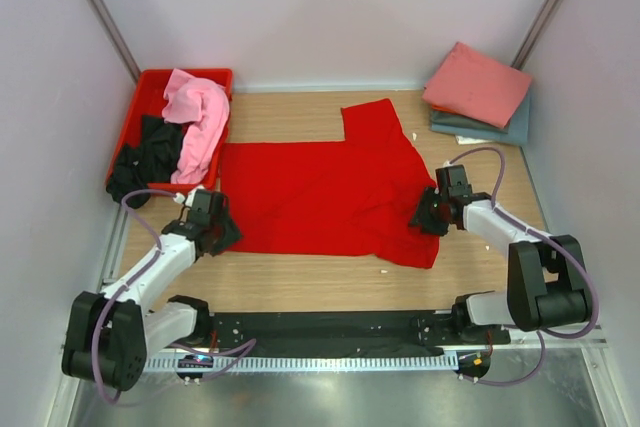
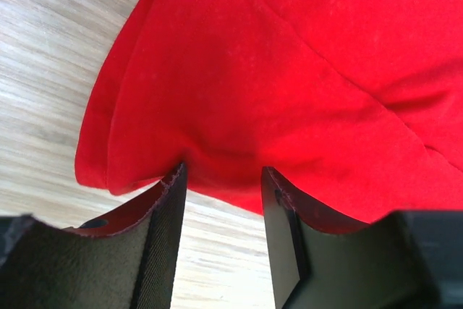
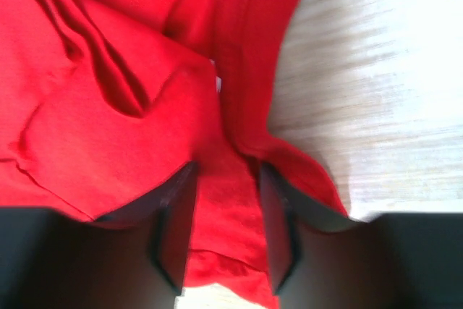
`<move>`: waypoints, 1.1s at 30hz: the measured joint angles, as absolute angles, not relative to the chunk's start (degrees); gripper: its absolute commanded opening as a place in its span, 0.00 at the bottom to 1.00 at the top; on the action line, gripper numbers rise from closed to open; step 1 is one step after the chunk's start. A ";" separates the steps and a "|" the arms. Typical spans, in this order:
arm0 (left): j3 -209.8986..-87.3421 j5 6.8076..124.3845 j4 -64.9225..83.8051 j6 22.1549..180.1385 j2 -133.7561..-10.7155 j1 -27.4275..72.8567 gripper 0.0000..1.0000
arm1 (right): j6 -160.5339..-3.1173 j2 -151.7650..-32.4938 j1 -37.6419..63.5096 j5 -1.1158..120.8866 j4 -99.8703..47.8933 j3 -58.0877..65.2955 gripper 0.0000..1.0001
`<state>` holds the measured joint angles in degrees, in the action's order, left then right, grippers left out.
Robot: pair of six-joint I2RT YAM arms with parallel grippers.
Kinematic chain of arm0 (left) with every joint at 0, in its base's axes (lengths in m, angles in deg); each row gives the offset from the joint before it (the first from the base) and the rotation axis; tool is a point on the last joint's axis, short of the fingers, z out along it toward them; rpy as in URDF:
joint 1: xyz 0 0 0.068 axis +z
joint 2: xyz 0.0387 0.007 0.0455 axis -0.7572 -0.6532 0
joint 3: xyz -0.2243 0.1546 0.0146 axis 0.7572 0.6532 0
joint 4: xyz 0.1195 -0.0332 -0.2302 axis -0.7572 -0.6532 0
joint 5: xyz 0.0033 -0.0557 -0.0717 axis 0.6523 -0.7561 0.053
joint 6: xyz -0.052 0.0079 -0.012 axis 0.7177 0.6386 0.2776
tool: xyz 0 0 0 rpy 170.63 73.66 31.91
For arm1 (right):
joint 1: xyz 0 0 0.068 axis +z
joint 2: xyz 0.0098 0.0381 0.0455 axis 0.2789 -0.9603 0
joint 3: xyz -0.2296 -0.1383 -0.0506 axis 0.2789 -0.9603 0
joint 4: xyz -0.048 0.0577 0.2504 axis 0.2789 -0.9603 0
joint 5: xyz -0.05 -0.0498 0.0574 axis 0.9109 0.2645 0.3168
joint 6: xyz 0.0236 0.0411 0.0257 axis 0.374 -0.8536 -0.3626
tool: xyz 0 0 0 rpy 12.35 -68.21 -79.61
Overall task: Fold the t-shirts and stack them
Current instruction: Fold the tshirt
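Note:
A bright red t-shirt [image 1: 325, 192] lies spread flat on the wooden table. My left gripper [image 1: 224, 230] sits at its near left corner. In the left wrist view the left gripper [image 2: 221, 173] is open, its tips touching the shirt's hem [image 2: 217, 106], with bare table between the fingers. My right gripper [image 1: 424, 218] is at the shirt's right edge. In the right wrist view the right gripper [image 3: 226, 171] is open, with a bunched fold of red cloth [image 3: 224, 208] between its fingers. A salmon pink shirt [image 1: 478, 82] lies folded on a grey-blue one [image 1: 505, 129] at the back right.
A red plastic crate [image 1: 150, 92] at the back left holds a crumpled light pink shirt [image 1: 200, 122] and a black shirt [image 1: 145, 157]. White walls close in the table on three sides. A black rail [image 1: 330, 332] runs along the near edge.

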<state>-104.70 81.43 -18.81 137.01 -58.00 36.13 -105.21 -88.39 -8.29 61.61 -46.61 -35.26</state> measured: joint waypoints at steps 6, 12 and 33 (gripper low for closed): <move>-104.77 83.33 -16.67 138.76 -61.78 36.13 0.00 | -104.99 -88.11 -7.99 60.30 -45.29 -36.96 0.09; -107.30 86.48 -15.84 138.34 -65.12 36.11 0.00 | -104.31 -88.13 -7.96 62.51 -48.53 -33.86 0.01; -109.97 90.52 -18.27 137.07 -64.71 37.73 0.68 | -104.42 -84.56 -7.42 76.85 -56.59 -25.57 0.85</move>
